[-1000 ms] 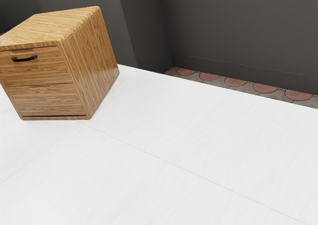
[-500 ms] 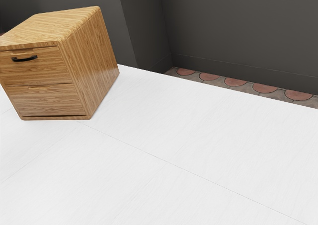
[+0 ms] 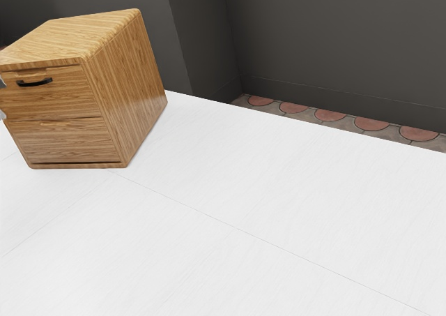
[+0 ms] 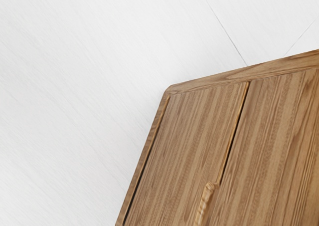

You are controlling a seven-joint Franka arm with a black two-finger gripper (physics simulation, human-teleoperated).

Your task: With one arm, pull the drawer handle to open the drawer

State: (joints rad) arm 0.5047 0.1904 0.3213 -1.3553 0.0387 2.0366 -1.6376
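A grey sliver of the arm (image 3: 1, 83) sits at the exterior view's left edge. Whether the gripper is open or closed cannot be told. Just to the right of that sliver is the black drawer handle (image 3: 34, 82) on the top drawer (image 3: 59, 96), which sits nearly flush in the wooden cabinet (image 3: 125, 72), above a lower drawer (image 3: 63, 138). Nothing lies between the arm and the handle. From the wrist, the cabinet's wood (image 4: 239, 151) lies close under the hand. The cabinet stands on a white table (image 3: 279, 211). Further right, red-tiled floor (image 3: 327, 115) meets a dark wall (image 3: 334, 37).
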